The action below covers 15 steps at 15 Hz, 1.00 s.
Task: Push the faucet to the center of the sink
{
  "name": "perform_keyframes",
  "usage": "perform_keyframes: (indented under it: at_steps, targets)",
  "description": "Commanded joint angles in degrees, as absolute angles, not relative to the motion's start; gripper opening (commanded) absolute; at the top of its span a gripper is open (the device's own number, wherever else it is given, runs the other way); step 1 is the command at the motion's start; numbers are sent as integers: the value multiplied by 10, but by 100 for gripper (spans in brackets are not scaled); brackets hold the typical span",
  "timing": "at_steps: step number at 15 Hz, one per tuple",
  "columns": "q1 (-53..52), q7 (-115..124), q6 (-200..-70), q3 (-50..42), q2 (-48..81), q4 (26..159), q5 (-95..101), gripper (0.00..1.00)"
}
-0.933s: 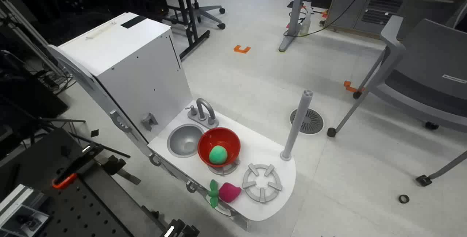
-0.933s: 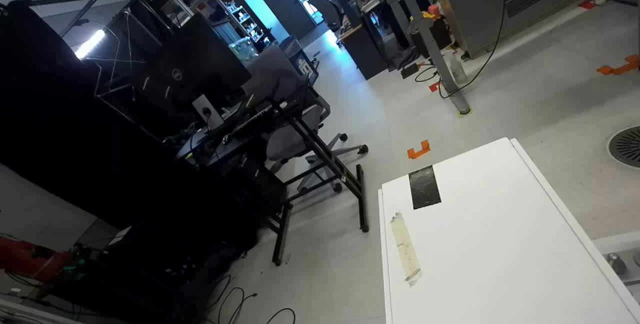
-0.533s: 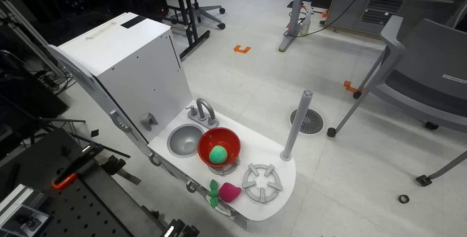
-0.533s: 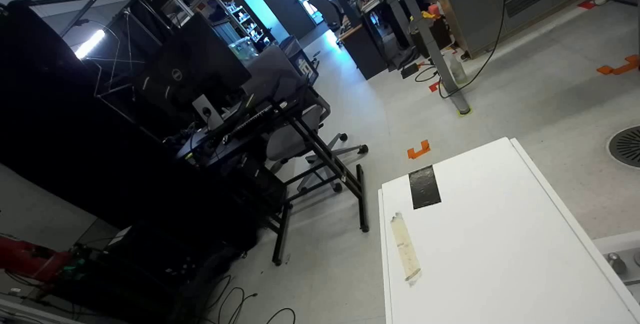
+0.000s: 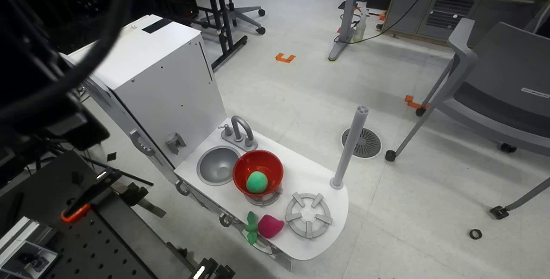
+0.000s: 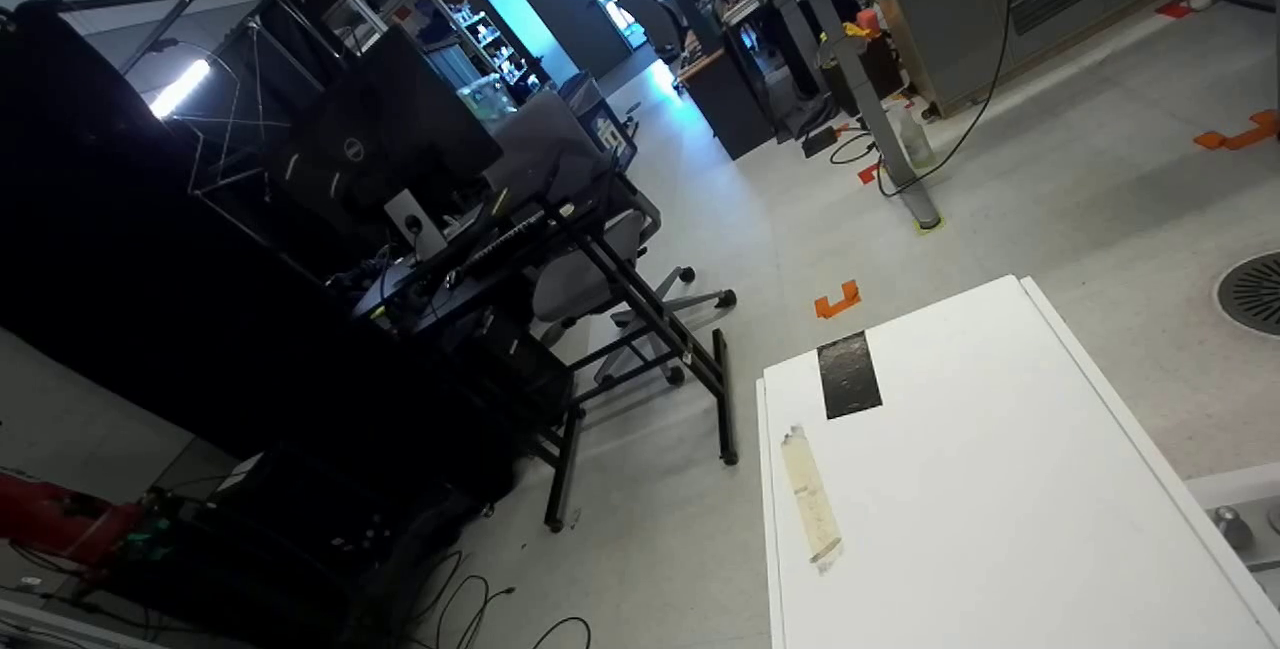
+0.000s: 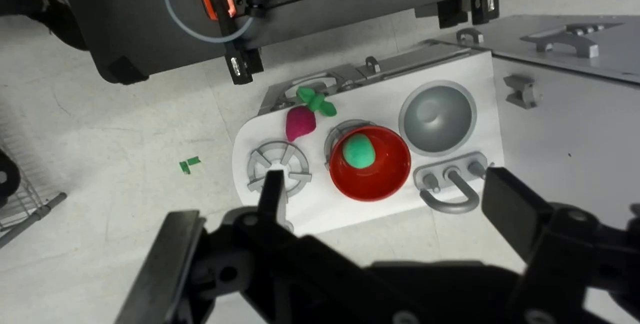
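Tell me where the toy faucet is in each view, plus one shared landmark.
In an exterior view: faucet just left of centre, above-right of the sink.
In an exterior view: faucet at the lower right edge, only partly visible.
In the wrist view: faucet right of centre, below the sink.
Shared landmark: the white cabinet beside it.

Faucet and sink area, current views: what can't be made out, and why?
Faucet: in an exterior view, mostly cut off by the right edge.
Sink: in an exterior view, the red bowl covers part of its rim.
Burner under the red bowl: in the wrist view, mostly hidden by it.
Dark shape: in an exterior view, too blurred to identify.
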<state>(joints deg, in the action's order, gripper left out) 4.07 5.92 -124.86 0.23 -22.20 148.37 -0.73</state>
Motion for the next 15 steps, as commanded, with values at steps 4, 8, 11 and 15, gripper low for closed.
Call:
perform_keyframes:
  at_steps: [4, 8, 11, 15]
  targets:
    - [28, 272, -1237, 64, 41, 1351, 175, 100]
    - [-29, 378, -1187, 32, 195, 1266, 276, 100]
    - [-80, 428, -1157, -4, 311, 1188, 325, 100]
    - [-125, 438, -1195, -38, 462, 1063, 357, 100]
